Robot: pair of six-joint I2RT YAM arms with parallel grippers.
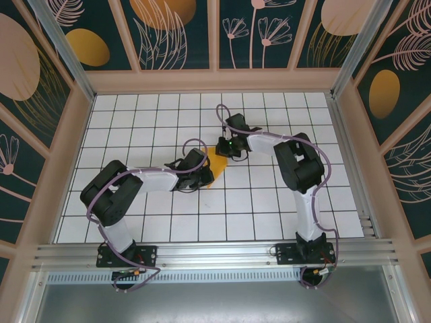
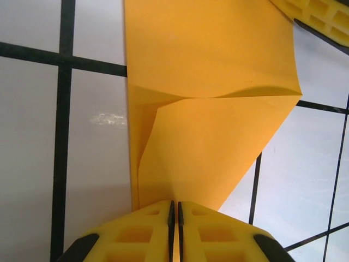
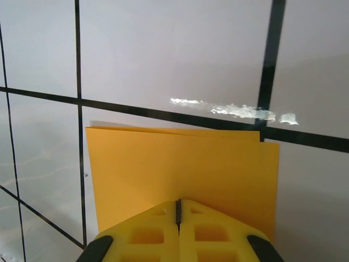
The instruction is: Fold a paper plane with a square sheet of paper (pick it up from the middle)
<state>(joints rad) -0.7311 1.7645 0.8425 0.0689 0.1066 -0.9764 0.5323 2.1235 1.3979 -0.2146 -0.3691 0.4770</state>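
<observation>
Pinching the folded orange sheet point(image 1: 217, 168) from opposite ends, the left end effector point(image 1: 202, 176) and right end effector point(image 1: 227, 149) meet near the middle of the gridded desk point(image 1: 135, 121). From the left wrist, yellow fingers point(image 2: 136, 229) are closed on the sheet's near edge, and the paper runs away as a long strip with one layer buckled into a soft ridge across it. From the right wrist, the fingers are clamped likewise on a straight edge, where two layers lie slightly offset above white tiles.
</observation>
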